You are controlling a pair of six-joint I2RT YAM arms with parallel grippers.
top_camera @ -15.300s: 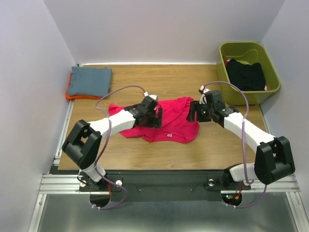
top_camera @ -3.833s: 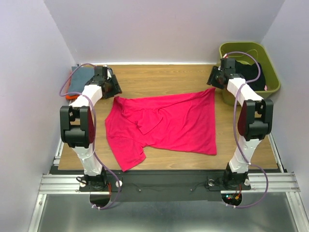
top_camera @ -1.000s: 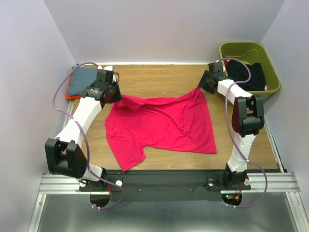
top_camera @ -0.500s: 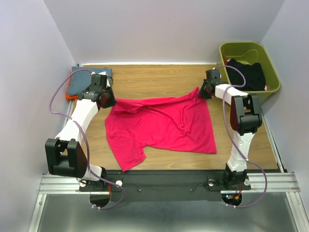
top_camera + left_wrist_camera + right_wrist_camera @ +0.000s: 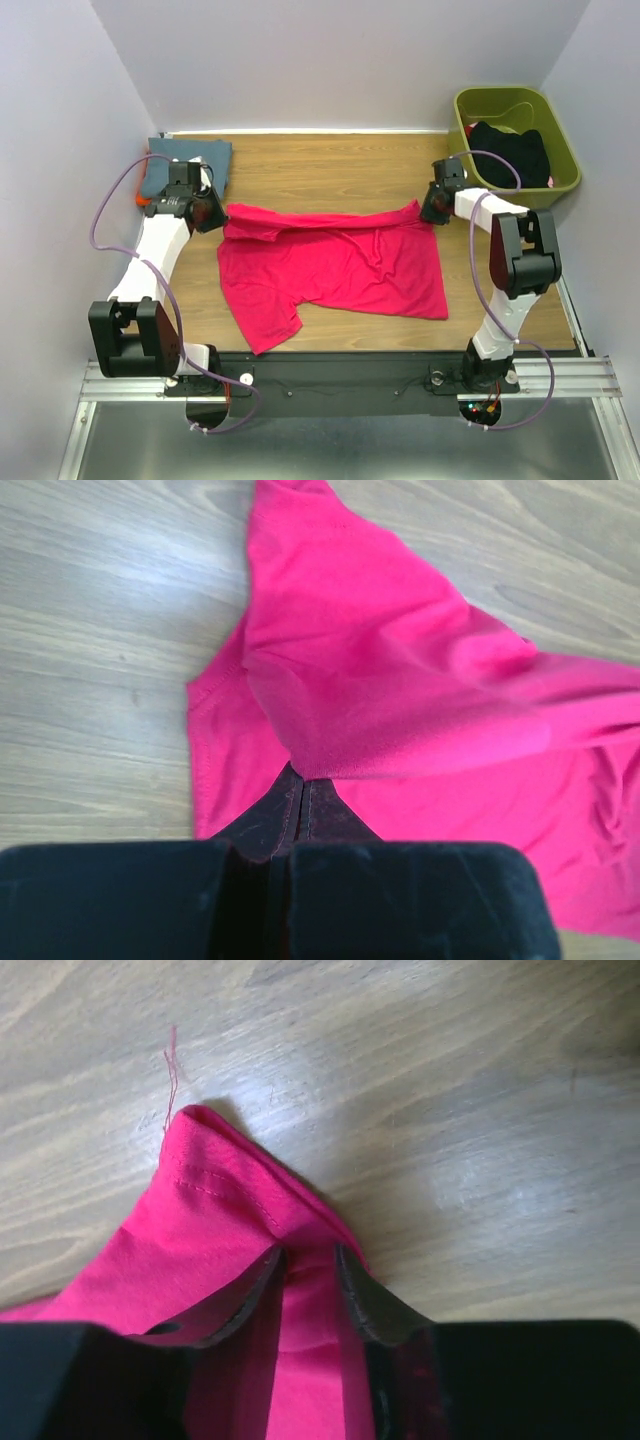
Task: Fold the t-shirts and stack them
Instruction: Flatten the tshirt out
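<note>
A wood surface, a green bin and plain walls.
The brown wood surface fills the middle, with thin lines running across it. A green plastic bin stands at the far right corner, close to the right wall. Pale walls close in the back and both sides. A shiny metal rail runs along the near edge, beside a black bar.

Only a sliver of orange shirt beneath the blue-grey shirt
</note>
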